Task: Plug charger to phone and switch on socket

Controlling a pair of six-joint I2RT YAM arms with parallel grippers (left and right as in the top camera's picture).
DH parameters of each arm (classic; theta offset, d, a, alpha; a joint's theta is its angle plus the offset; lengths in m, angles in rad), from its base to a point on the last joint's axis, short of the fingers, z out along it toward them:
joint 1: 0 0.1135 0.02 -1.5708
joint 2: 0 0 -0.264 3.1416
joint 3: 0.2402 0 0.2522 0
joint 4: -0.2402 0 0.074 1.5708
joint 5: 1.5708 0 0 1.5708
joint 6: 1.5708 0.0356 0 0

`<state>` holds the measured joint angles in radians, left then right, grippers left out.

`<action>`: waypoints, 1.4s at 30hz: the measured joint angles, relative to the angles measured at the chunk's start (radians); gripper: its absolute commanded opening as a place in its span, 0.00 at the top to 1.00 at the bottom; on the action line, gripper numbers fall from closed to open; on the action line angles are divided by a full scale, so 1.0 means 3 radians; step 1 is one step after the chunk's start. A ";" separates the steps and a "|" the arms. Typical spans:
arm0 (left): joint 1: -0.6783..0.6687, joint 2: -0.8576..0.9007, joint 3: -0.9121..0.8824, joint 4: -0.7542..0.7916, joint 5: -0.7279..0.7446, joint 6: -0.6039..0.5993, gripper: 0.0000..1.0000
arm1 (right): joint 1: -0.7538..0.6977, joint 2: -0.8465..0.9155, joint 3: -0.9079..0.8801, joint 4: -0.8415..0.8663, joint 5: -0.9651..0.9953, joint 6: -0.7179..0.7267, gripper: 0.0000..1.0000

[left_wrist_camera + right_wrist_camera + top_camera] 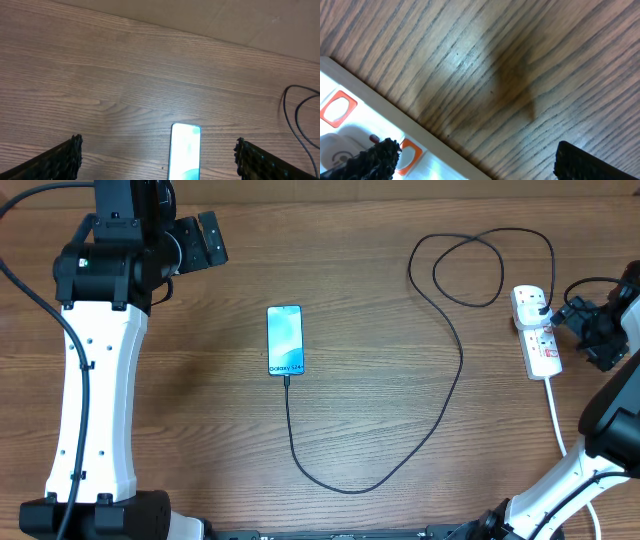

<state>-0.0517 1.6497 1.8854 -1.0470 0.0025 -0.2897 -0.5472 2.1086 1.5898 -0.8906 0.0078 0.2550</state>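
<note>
The phone [285,340] lies flat mid-table, its blue screen lit and facing up; the left wrist view shows its far end [185,150]. The charger [448,395], a thin black cable, runs from the phone's near edge, sweeps right and loops at the back. Its white plug [541,305] sits in the white socket [535,332] at the right. My left gripper [207,242] hangs open at the back left, away from the phone. My right gripper [572,328] is open at the socket's right side. One fingertip [384,152] is over the strip by an orange switch [409,151].
The socket's thick white cord [556,418] trails toward the front edge beside the right arm's base. Bare wood surrounds the phone. The cable's loops [300,117] lie at the right of the left wrist view.
</note>
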 measured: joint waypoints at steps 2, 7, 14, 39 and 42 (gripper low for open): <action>0.0000 0.0000 0.0000 0.0000 0.0000 0.0000 0.00 | 0.0000 0.0000 -0.0001 0.0000 0.0000 -0.0001 0.00; 0.0000 0.0000 0.0000 0.0000 0.0000 0.0000 0.00 | 0.0000 0.0000 -0.0071 0.0028 -0.0003 -0.0001 0.00; 0.0000 0.0000 0.0000 0.0000 0.0000 0.0000 0.00 | 0.0000 0.0000 -0.0071 0.0027 -0.0014 -0.0001 0.00; 0.0000 0.0000 0.0000 0.0000 0.0000 0.0000 0.00 | -0.0031 -0.0006 -0.0211 0.0217 -0.0186 0.0033 0.00; 0.0000 0.0000 0.0000 0.0000 0.0000 0.0000 0.00 | -0.0031 -0.0006 -0.0211 0.0202 -0.0187 0.0050 0.00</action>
<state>-0.0517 1.6497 1.8854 -1.0470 0.0025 -0.2897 -0.5564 2.1067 1.5265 -0.8299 -0.0483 0.2699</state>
